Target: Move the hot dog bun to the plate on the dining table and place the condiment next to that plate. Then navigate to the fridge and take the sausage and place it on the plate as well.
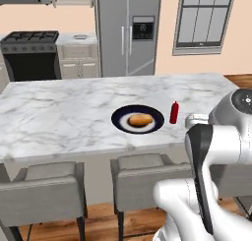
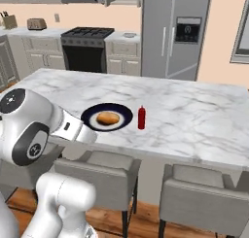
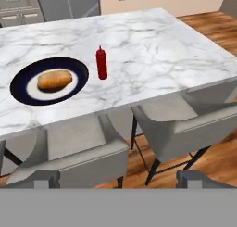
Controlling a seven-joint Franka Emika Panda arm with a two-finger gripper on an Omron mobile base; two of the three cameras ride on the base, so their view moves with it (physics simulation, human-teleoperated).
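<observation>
Stainless grey, the tall two-door fridge with vertical handles and a black dispenser panel stands with both doors closed, far ahead of the gripper beyond the whole white grey-veined marble counter; the sausage is presumably inside, unseen. The small orange-tan hot dog bun already lies on the round navy-black plate, ahead and to the gripper's left in the hand view, and the slim red condiment bottle stands upright just beside that plate's rim, apart from it. So the step in hand looks to be driving to the fridge.

The gripper is spread wide and carries nothing, hanging back over the grey upholstered chairs at the counter's near edge. To do this well, I would keep the arm tucked while the base rounds the counter, and stop squarely before the doors near a handle.
</observation>
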